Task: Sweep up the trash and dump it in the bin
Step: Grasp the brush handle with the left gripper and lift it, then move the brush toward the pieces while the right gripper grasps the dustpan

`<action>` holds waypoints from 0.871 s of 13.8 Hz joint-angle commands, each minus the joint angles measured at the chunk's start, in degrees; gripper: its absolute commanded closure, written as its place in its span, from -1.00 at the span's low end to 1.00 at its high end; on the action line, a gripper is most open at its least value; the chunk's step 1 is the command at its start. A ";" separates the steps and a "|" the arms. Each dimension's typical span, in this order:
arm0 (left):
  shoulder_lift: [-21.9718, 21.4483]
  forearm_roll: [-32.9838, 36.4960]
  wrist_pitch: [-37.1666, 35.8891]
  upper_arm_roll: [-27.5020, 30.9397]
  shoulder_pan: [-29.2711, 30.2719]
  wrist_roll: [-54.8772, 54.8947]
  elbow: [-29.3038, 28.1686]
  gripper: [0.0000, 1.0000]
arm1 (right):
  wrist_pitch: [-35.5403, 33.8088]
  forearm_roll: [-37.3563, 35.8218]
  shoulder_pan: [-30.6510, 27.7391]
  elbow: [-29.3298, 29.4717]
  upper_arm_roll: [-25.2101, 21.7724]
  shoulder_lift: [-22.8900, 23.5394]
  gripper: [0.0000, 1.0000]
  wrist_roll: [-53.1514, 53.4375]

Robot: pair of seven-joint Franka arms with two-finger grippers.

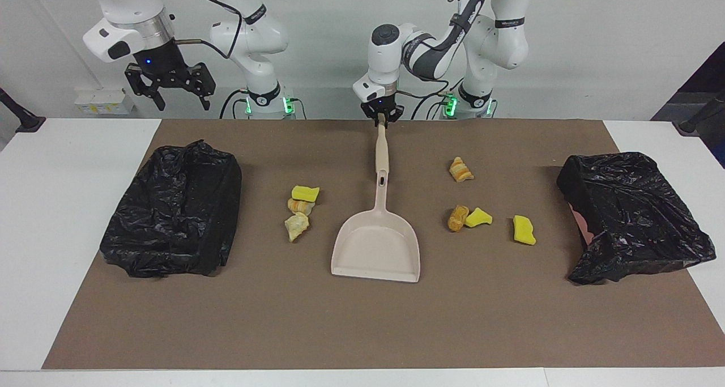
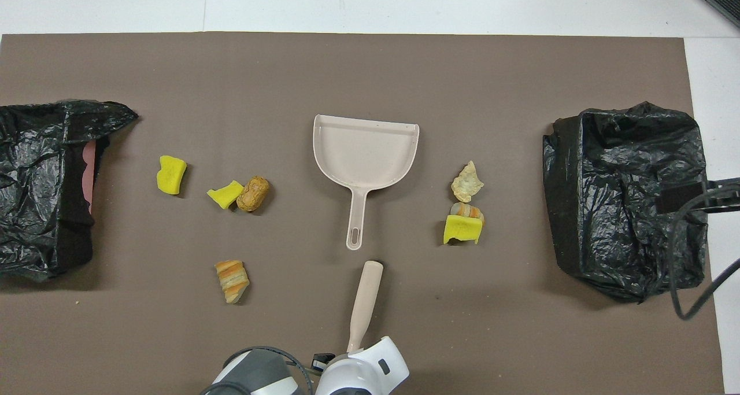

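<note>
Overhead shows brush handle (image 2: 366, 299) separate from dustpan (image 2: 365, 152).

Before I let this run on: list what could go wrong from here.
The dustpan lies loose on the mat while the right gripper hangs open over the table's edge, away from it; a sweep may shove the pan rather than fill it. The trash sits in two groups, one on either side of the pan, so bits may scatter. The left gripper holds the beige handle by one end, so it could swivel.
</note>
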 commanded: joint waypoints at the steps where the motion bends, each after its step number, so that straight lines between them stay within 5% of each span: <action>1: -0.04 -0.77 -0.87 0.78 -0.60 -0.96 0.27 1.00 | 0.02 0.80 -0.10 -0.36 -0.23 -0.63 -1.00 -1.37; 5: -0.65 -0.77 -13.59 1.22 0.63 -7.47 5.28 1.00 | 0.02 0.80 -0.10 -0.36 -0.23 -0.63 -1.00 -1.37; 12: -5.39 -0.59 -22.57 1.39 7.13 -11.44 4.94 1.00 | 0.02 0.80 -0.10 -0.36 -0.31 -0.63 -1.00 -1.20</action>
